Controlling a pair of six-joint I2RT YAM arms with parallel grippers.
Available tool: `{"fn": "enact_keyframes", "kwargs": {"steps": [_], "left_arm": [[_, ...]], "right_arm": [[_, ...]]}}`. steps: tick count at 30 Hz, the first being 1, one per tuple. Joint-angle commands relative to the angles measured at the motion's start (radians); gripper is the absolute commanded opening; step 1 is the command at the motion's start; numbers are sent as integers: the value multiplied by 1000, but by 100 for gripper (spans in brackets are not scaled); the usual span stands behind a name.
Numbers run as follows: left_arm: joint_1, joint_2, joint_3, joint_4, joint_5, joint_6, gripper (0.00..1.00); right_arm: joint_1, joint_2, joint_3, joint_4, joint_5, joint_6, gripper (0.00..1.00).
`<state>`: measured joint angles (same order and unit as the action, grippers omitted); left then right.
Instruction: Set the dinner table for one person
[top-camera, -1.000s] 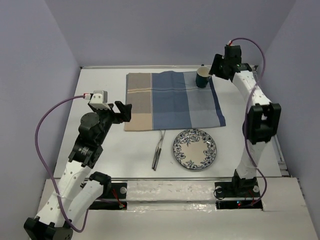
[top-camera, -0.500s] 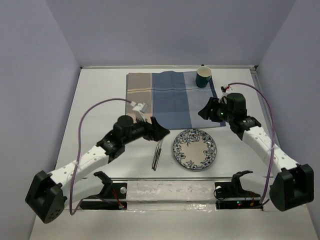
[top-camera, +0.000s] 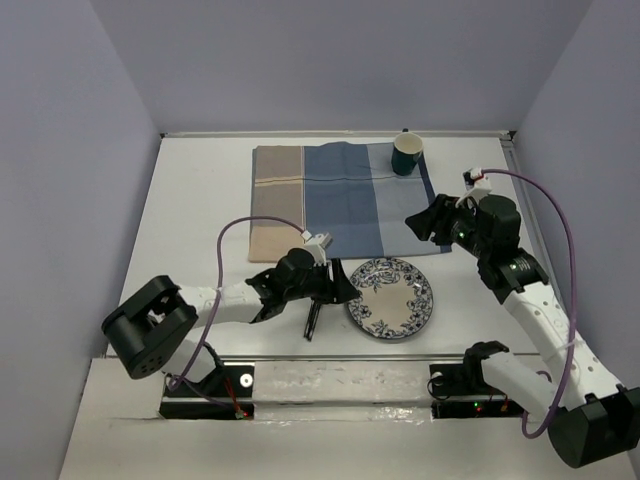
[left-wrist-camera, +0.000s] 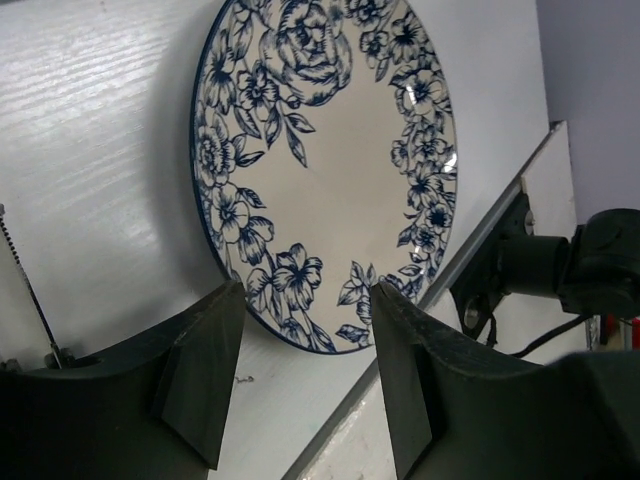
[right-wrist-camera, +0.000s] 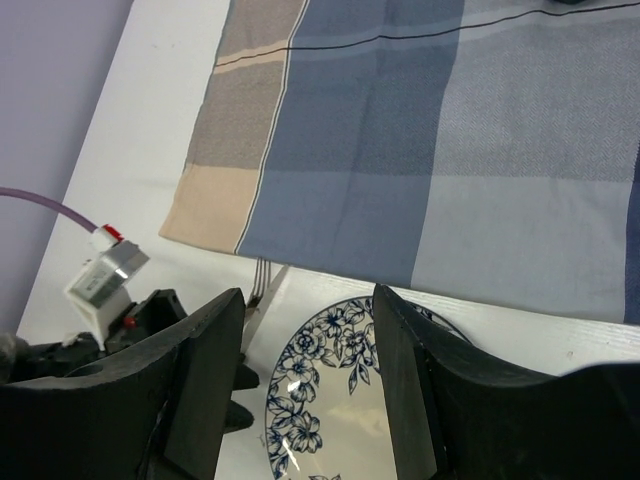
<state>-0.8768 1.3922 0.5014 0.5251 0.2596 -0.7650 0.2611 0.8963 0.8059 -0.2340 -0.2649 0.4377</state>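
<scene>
Near the plate (top-camera: 390, 298) on the dinner table (top-camera: 200, 200), left gripper (top-camera: 336, 286) and right gripper (top-camera: 424, 222) gape unclenched.

No readable text, labels, brands or numbers in any view. The white plug (right-wrist-camera: 108, 272) on the purple cable (right-wrist-camera: 50, 204) has a red mark, but any print on it is too small to make out.
</scene>
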Motion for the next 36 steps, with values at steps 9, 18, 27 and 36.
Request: {"fn": "enact_keyframes", "kwargs": {"steps": [9, 18, 27, 36], "left_arm": [[-24, 250, 65, 157, -66, -25, 52], [-27, 344, 54, 245, -51, -49, 5], [-27, 161, 8, 309, -37, -83, 0], [155, -110, 81, 270, -2, -140, 0]], "right_arm": [[-2, -66, -20, -5, -45, -16, 59], [-2, -80, -39, 1, -43, -7, 59], [-2, -123, 6, -28, -30, -10, 59], [-2, -186, 91, -131, 46, -33, 59]]}}
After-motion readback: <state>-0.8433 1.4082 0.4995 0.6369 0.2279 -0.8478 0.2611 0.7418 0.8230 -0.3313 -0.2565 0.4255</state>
